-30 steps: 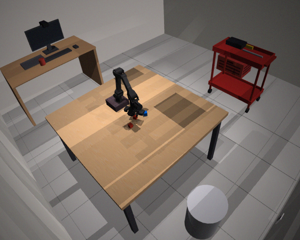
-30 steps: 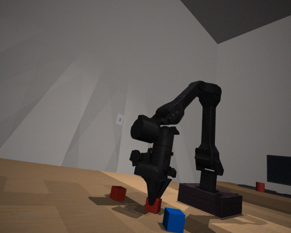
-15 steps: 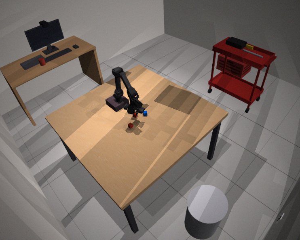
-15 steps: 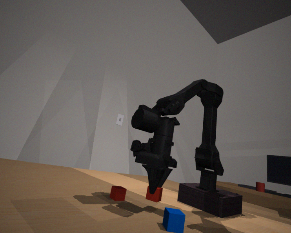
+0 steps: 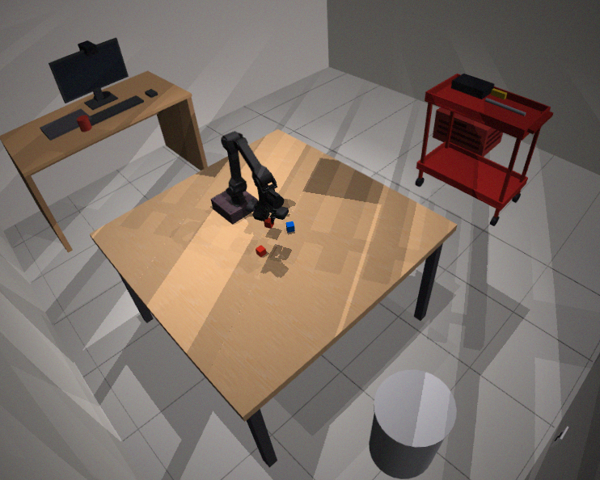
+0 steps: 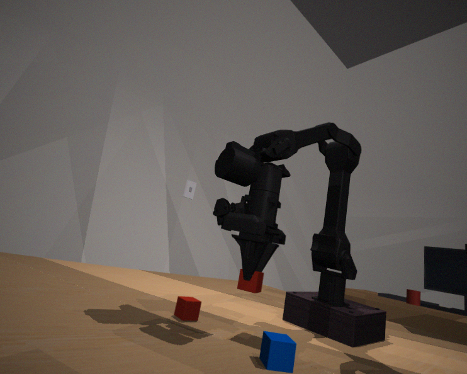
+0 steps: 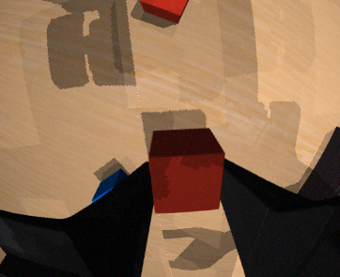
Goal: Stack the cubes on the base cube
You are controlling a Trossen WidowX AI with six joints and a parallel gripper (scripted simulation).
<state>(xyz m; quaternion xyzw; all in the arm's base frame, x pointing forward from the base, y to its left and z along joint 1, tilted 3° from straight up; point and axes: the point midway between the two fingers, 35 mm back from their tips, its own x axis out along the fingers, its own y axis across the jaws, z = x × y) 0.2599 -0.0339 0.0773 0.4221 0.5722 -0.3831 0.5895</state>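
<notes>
My gripper (image 6: 250,271) is closed on one red cube (image 7: 187,175), held clear above the table (image 6: 67,291); it looks rigid, light and smooth-sided, so I pinch opposite flat faces squarely. Blue cube (image 6: 277,350) sits just beside
</notes>
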